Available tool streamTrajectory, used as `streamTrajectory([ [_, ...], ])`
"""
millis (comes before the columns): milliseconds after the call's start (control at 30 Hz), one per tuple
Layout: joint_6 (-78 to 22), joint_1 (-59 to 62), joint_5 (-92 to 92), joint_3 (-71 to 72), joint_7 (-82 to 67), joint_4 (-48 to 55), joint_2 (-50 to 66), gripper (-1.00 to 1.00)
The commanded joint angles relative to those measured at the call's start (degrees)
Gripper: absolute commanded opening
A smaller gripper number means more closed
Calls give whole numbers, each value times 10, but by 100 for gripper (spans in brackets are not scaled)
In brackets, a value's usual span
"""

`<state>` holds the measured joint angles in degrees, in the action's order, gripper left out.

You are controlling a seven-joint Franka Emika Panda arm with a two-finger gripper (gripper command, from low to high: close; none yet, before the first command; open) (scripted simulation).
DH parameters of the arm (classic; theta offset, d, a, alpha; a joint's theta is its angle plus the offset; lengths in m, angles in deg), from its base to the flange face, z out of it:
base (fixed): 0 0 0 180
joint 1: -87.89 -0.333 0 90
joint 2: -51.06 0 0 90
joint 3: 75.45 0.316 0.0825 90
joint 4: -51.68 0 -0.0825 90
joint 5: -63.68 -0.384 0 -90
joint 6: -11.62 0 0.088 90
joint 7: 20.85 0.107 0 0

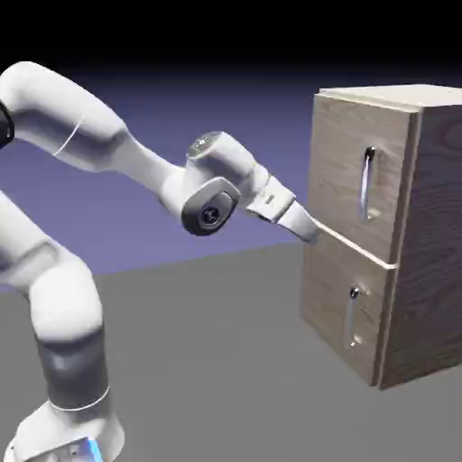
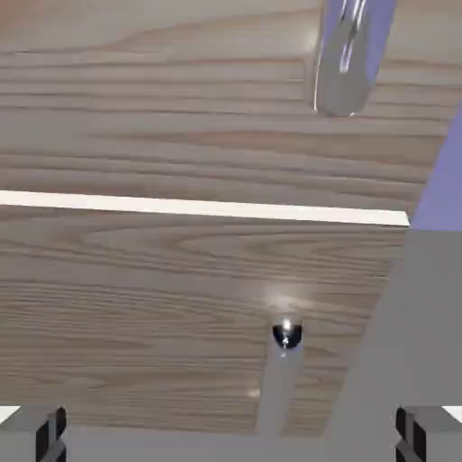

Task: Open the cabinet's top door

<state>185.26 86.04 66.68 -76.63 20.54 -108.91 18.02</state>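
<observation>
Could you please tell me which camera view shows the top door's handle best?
The exterior view does: the top door's handle appears whole there, a vertical silver bar on the upper panel. The hand view shows only its lower end, cut off by the picture's top edge.

Robot arm (image 1: 149, 171) — glossy white, rounded segments; dark round joint cap (silvery rim) — blue base light (image 1: 94, 450).
</observation>
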Motion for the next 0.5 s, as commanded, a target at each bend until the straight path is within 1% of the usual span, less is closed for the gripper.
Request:
streamTrajectory([
  [0, -3, -10, 25, -10, -9, 3, -3, 100],
  [467, -46, -144, 374, -146, -132, 51, -48, 100],
])
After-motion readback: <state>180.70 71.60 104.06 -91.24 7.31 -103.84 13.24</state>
